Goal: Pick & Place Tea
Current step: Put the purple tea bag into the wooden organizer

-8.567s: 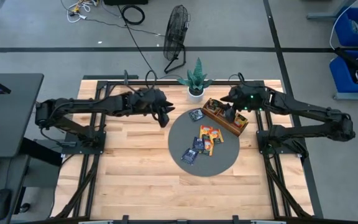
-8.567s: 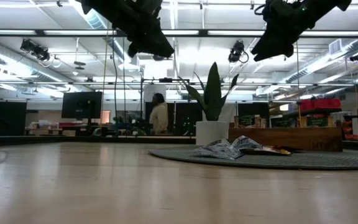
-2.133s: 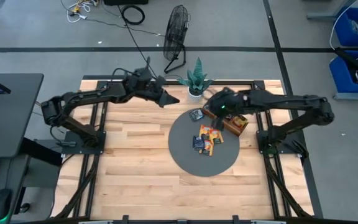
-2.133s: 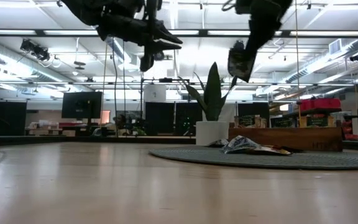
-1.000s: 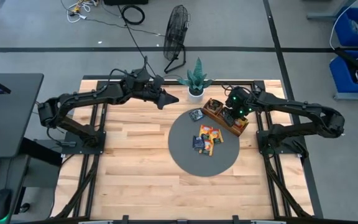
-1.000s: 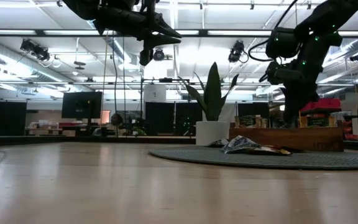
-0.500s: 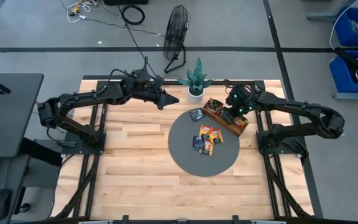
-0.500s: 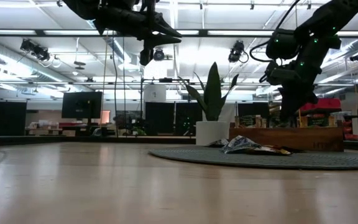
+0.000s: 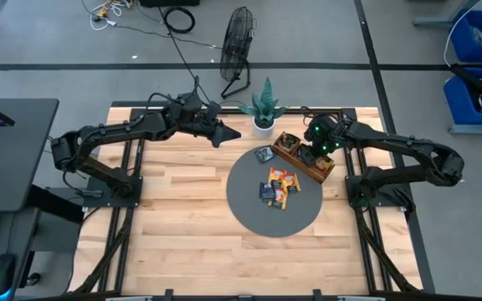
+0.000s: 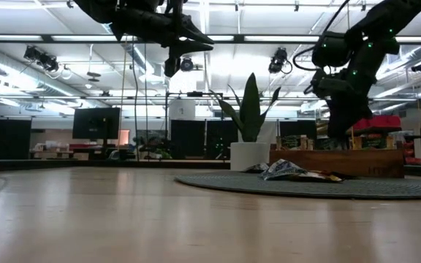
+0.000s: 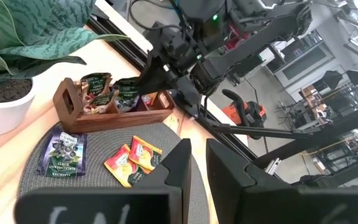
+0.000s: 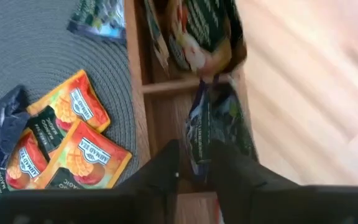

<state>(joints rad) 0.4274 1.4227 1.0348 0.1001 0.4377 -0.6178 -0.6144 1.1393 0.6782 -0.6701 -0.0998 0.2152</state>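
Two dark pincers appeared: the right pincer (image 12: 194, 163), over the long brown wooden compartment tray (image 9: 301, 155) near the counter's (image 9: 182, 242) far right edge, was letting go of a dark blue square tea sachet (image 12: 202, 127) inside a compartment. Other orange-yellow and dark sachets (image 9: 278, 186) lay on the round grey mat (image 9: 253, 213). The left pincer (image 9: 229, 132) hovered, released, near the far edge.

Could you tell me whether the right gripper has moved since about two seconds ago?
Yes. The right gripper has come down to the wooden tray.
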